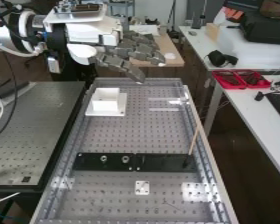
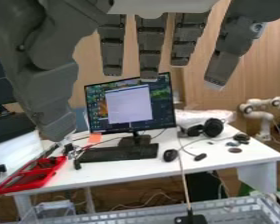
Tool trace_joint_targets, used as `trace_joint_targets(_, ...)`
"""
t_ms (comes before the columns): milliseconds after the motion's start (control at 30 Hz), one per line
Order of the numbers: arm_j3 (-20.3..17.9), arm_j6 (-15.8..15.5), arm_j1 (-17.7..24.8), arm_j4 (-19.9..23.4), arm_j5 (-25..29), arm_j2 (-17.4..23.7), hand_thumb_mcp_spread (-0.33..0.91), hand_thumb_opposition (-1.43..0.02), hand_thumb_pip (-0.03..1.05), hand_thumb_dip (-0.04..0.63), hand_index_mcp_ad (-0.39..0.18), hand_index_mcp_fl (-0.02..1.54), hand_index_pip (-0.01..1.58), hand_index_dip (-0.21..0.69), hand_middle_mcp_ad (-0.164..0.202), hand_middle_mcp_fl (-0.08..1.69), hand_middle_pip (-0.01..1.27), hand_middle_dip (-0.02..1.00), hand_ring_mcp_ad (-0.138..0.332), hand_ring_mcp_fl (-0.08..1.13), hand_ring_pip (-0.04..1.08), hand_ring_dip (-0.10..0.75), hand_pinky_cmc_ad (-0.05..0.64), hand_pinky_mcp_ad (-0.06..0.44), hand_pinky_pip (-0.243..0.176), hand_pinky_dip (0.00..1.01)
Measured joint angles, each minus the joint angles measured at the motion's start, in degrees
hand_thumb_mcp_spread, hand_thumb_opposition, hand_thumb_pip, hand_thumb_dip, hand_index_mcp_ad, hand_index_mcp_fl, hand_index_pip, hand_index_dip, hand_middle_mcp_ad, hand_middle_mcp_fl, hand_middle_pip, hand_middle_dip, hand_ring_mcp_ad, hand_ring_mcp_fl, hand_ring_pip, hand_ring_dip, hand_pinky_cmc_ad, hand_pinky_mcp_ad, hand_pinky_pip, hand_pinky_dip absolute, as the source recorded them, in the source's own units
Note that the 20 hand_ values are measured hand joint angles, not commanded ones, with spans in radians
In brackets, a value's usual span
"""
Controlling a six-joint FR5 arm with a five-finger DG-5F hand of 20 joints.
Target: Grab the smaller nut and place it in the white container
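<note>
The hand (image 1: 134,52) is held high past the bench's far end, up and to the right of the white container (image 1: 106,106), with its fingers extended and nothing between them. In the wrist view the hand (image 2: 150,47) has its fingers straight and apart, the thumb off to one side. The white container is a square box on a flat white base; its inside cannot be made out. On the flat black bar (image 1: 91,162) stand the larger nut (image 1: 104,158) and, beside it, the bearing (image 1: 125,159).
A thin wooden stick (image 1: 194,140) rises from a black base near the bench's right rail. A small white plate (image 1: 142,187) lies closer than the bar. Red trays (image 1: 240,79) and headphones (image 1: 222,58) are on the side table. The wrist view shows a monitor (image 2: 131,105) and keyboard (image 2: 119,153).
</note>
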Motion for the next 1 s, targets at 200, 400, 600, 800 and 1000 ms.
trace_joint_targets(200,-0.8,-0.3,0.1,1.1,0.9,0.8,0.31,-0.74,0.60,0.218,-0.120,0.02,0.43,-0.024,0.061,0.17,0.12,0.24,0.117,0.01,0.13,0.126,0.361,0.297,-0.075,0.70)
trace_joint_targets(400,-1.3,-0.4,0.4,1.9,1.6,1.0,0.29,-0.73,0.60,0.204,-0.108,0.02,0.28,-0.012,0.058,0.17,0.12,0.24,0.110,0.01,0.15,0.126,0.380,0.297,-0.087,0.70)
trace_joint_targets(600,-1.7,-0.3,0.5,2.5,2.0,1.0,0.27,-0.73,0.58,0.190,-0.108,0.03,0.18,-0.012,0.058,0.15,0.12,0.24,0.124,0.01,0.15,0.126,0.398,0.312,-0.091,0.70)
trace_joint_targets(800,-1.8,-1.0,0.4,2.4,2.5,1.2,0.27,-0.73,0.57,0.176,-0.108,0.04,0.13,-0.012,0.058,0.15,0.12,0.24,0.127,0.01,0.15,0.126,0.414,0.325,-0.091,0.70)
trace_joint_targets(1000,-2.2,-0.8,0.3,2.8,2.5,1.3,0.27,-0.71,0.57,0.176,-0.108,0.04,0.13,-0.010,0.061,0.15,0.12,0.24,0.138,0.01,0.15,0.126,0.415,0.326,-0.091,0.70)
